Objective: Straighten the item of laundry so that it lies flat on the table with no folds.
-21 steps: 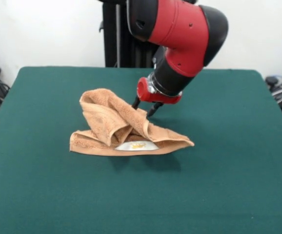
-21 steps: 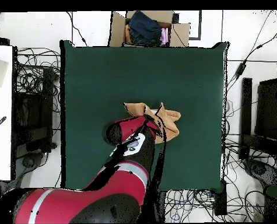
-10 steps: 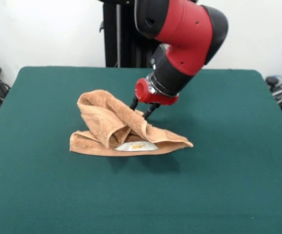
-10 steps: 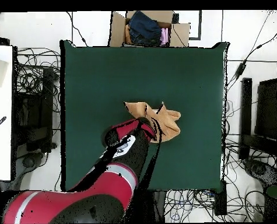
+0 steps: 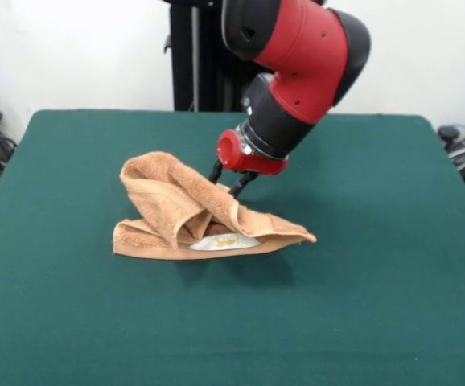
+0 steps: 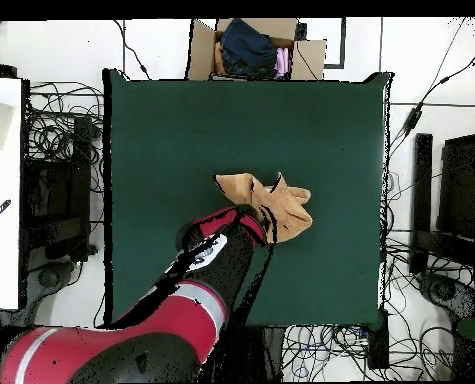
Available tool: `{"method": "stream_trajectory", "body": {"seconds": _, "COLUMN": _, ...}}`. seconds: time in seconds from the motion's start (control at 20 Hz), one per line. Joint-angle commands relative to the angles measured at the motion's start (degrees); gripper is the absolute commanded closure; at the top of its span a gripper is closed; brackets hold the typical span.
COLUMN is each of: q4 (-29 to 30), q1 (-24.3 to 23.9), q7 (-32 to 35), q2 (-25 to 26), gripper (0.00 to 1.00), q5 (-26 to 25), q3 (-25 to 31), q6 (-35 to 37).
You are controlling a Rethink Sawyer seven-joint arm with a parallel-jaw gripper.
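Dark green felt table (image 5: 393, 305) carries our crumpled orange-tan terry towel (image 5: 176, 211), its long axis left-right, and our black two-fingered gripper (image 5: 227, 181) rests open against its far ridge.

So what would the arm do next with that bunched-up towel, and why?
Probably close its fingers on the raised fold. The gripper seems to rest open against a raised ridge of the towel, which lies crumpled over itself with its white label half tucked under, and the table has bare green on every side.
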Motion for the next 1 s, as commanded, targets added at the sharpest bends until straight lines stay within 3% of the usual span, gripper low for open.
{"method": "stream_trajectory", "body": {"seconds": 0.05, "q4": -1.75, "q1": 0.99, "q7": 10.27, "q2": 1.72, "gripper": 0.00, "q5": -1.57, "q3": -0.23, "q6": -6.43}}
{"method": "stream_trajectory", "body": {"seconds": 1.0, "q4": 0.42, "q1": -0.88, "q7": 10.15, "q2": 1.27, "gripper": 0.00, "q5": 0.71, "q3": 0.71, "q6": -6.38}}
